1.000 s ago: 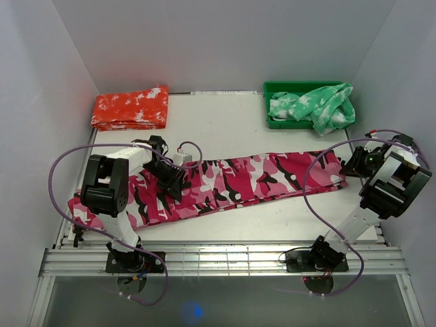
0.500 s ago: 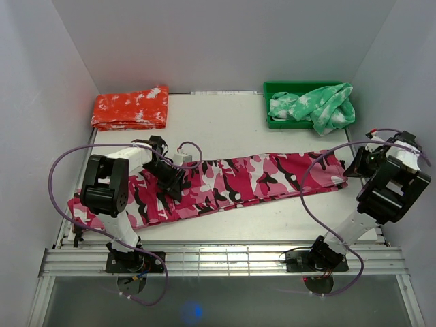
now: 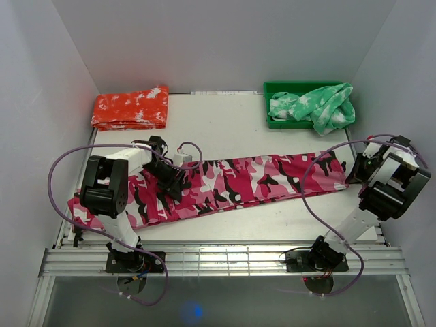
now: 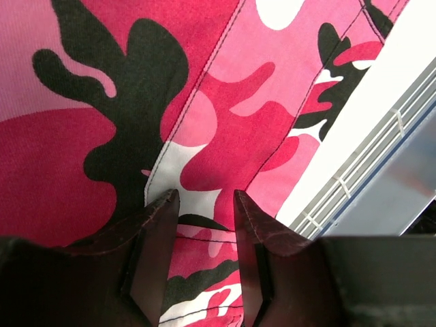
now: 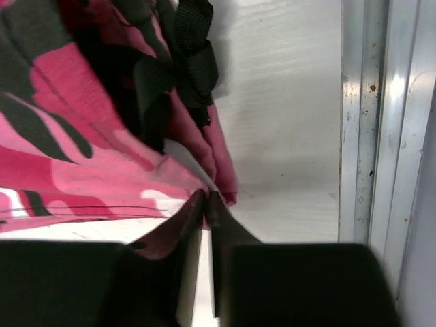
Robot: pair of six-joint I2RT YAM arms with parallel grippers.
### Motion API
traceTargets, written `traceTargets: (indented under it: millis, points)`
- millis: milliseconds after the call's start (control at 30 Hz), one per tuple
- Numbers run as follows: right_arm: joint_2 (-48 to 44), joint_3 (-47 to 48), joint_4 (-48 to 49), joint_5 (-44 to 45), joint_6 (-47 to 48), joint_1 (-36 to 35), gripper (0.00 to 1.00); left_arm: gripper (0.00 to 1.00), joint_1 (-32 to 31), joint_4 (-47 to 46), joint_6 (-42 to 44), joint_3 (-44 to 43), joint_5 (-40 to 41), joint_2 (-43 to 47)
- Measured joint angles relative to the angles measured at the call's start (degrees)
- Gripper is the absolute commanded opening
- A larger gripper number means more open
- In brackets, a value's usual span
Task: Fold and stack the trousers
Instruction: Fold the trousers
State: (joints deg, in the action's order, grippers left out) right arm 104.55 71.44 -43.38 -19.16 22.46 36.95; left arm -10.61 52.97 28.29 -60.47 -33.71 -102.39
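The pink-magenta camouflage trousers lie stretched out flat across the table from near left to right. My left gripper rests on the upper part of the trousers, and in the left wrist view it has its jaws apart over the cloth, with nothing held. My right gripper is at the right end of the trousers. In the right wrist view it is shut on the edge of the pink cloth, beside a black strap.
A folded orange-red garment lies at the back left. A green bin at the back right holds a green garment. The table's metal edge rail runs close to the right gripper. The front rail is near the left gripper.
My right gripper has moved right and toward the near edge, pulling the trousers' right end with it, so the cloth lies straighter. The left gripper has not moved.
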Motion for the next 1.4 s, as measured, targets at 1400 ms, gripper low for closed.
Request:
traceTargets:
  millis: [1400]
  points:
    - [17.4,22.51,-0.74,-7.63,0.57,-13.7,0.63,0.64,-0.48,-0.59,0.15,2.03,0.52,3.1]
